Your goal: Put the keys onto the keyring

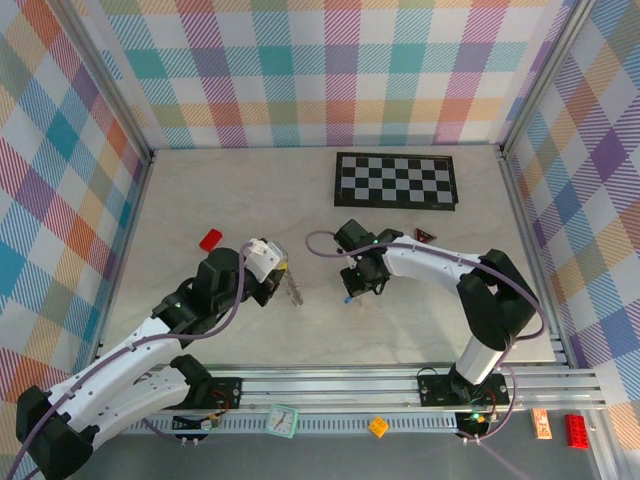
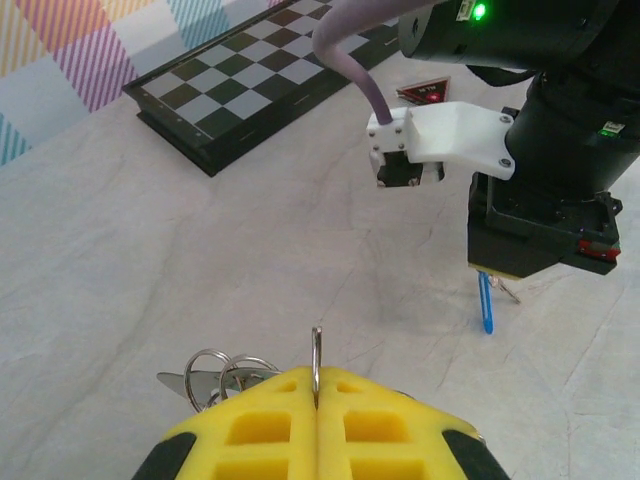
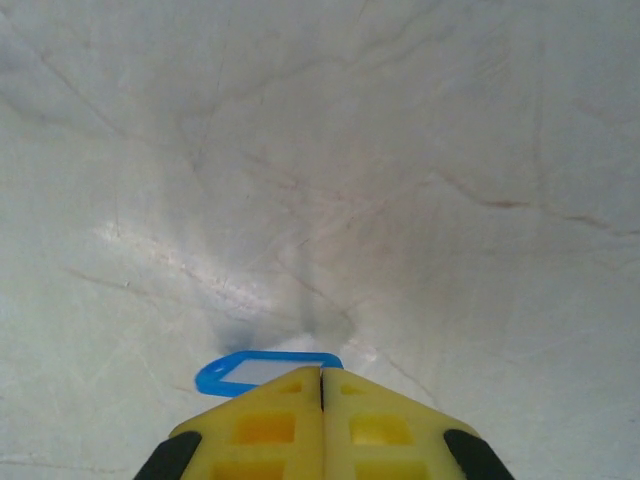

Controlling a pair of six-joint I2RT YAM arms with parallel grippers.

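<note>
Starting left: the left gripper (image 2: 316, 398) is seen clamped on the keyring (image 2: 316, 350), whose wire is held upright. Further right, the blue key (image 3: 262, 366) is pinched by the right gripper (image 3: 321, 385), close to the table (image 3: 420, 150).

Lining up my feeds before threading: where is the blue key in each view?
Top external: the blue key is just below centre, under the right gripper.
Left wrist: the blue key is right of centre, hanging below the right gripper.
Right wrist: the blue key is at the bottom, left of centre, poking out of the right gripper.
Shared landmark: the right gripper, shut on the blue key.
</note>
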